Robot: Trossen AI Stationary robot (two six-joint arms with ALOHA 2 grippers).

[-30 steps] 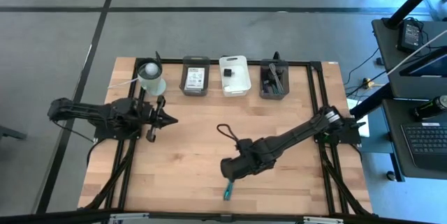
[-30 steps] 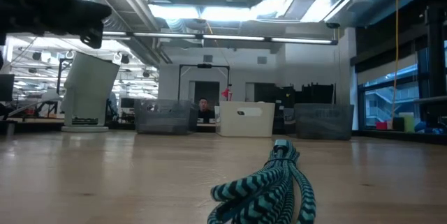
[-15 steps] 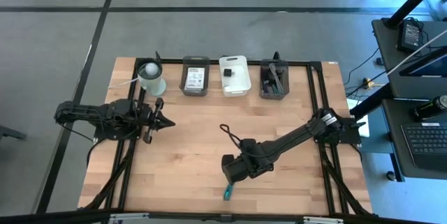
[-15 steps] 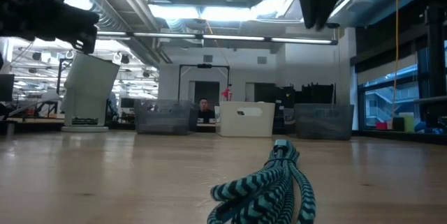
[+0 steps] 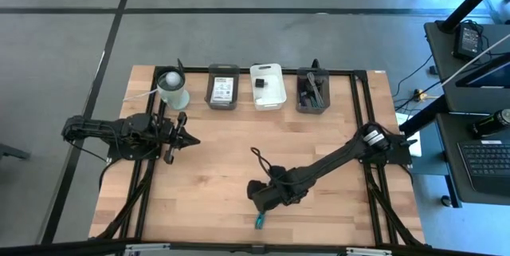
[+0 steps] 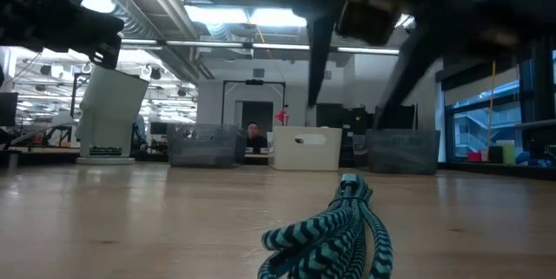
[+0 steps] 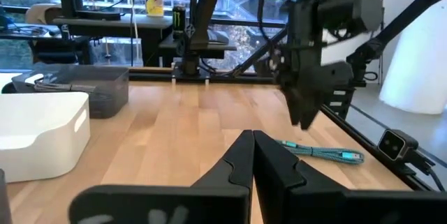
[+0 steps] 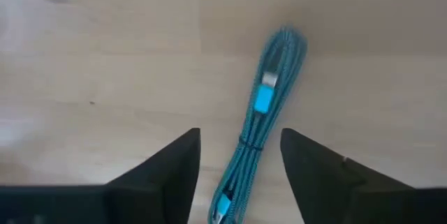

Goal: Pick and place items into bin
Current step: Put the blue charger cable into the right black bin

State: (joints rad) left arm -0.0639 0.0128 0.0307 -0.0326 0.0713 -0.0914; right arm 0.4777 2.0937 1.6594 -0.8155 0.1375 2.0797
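The right gripper (image 8: 239, 165), jaws wide, has been lowered over the teal cable (image 8: 262, 123); grasping is judged next.

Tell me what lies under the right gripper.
Under the open right gripper lies a bundled teal cable on the bare wooden table. The cable's near end is in view.
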